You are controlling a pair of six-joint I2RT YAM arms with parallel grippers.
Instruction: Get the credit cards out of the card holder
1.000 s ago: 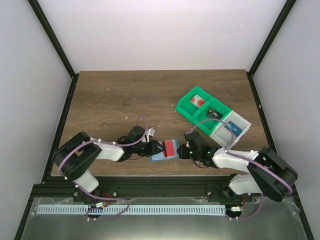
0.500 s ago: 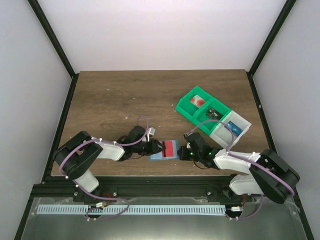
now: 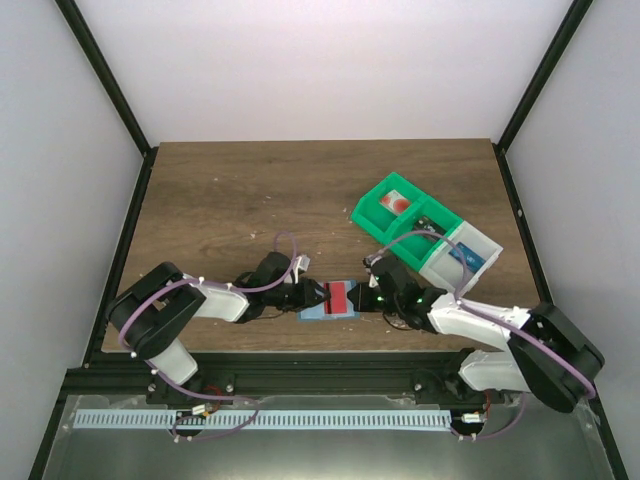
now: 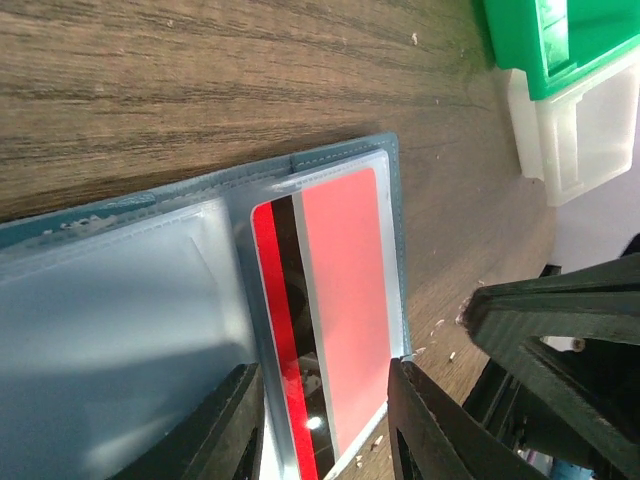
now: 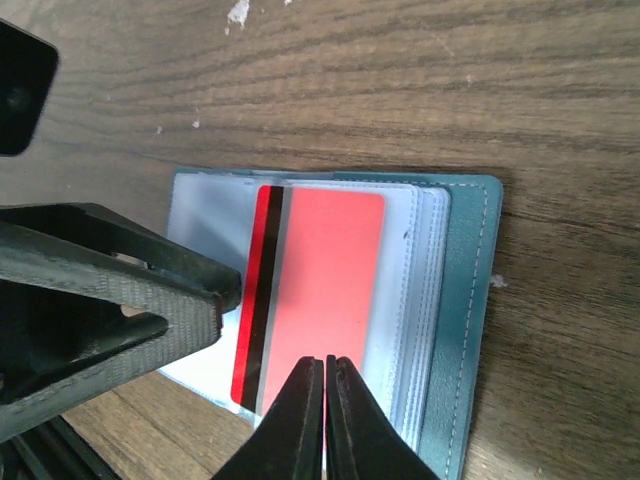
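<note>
We see a dark wood-grain table with a few pale flecks on it, set between plain white walls and black frame posts. The card holder lies open and flat near the table's front edge, about mid-width, between the two arms. A red credit card with a black stripe sits in its clear sleeves. The left gripper has its fingers apart at the holder's left half, and the card's end shows between them; we cannot tell whether they press down. The right gripper is clenched tight, its joined tips at the card's near edge. Further back on the right stands a green bin joined to a white bin. A pale card with a red round mark lies in the green bin's far compartment. Any print on the cards is too small for us to read.
</note>
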